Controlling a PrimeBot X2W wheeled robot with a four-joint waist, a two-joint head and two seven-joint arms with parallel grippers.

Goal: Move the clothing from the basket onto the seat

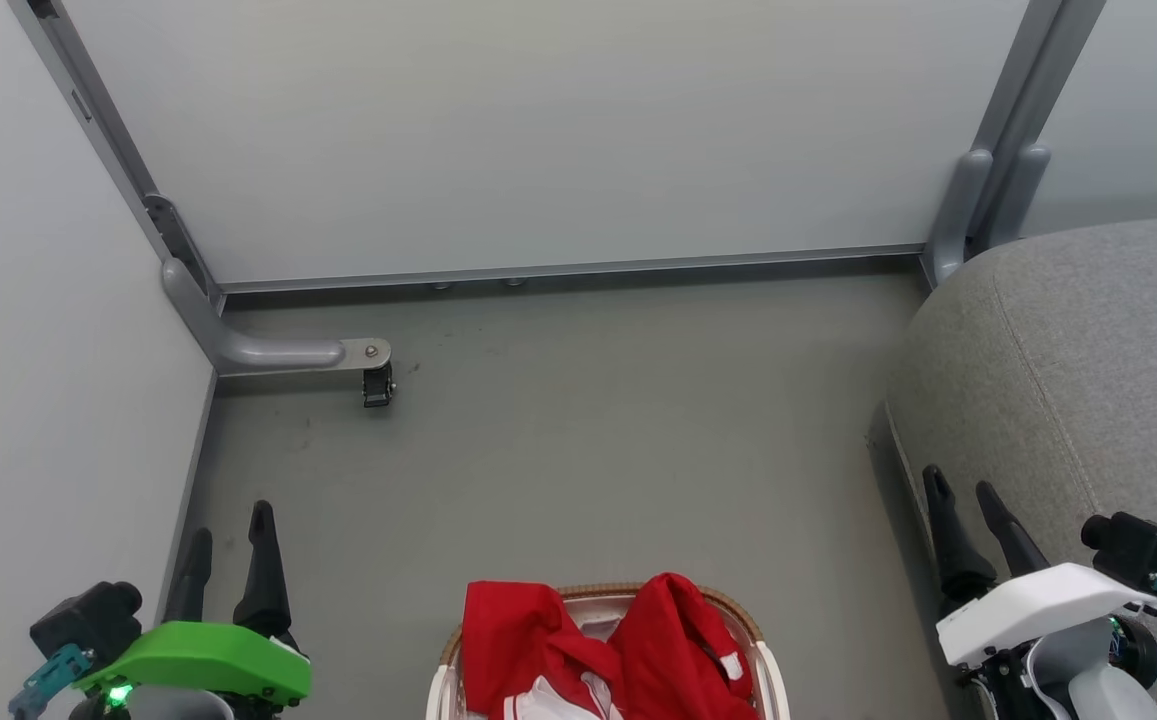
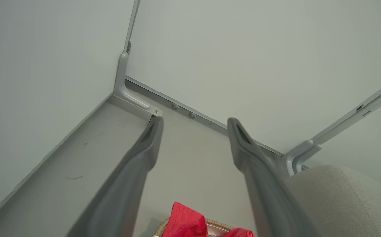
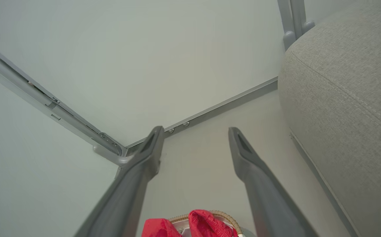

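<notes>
Both left tool (image 1: 230, 522) and right tool (image 1: 958, 480) (spread, empty) flank one basket (image 1: 735, 615) of red clothing (image 1: 673, 645).

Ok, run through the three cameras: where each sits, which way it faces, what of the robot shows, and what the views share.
Head view: on the robot's head, facing forward and down at the floor, the basket of clothing and the seat; left gripper lower left, right gripper lower right, both open.
Left wrist view: on the left wrist, looking along its own fingers at the panel corner.
Right wrist view: on the right wrist, along its fingers, seat at right.
Shared: all three show clothing, basket rim, seat.
</notes>
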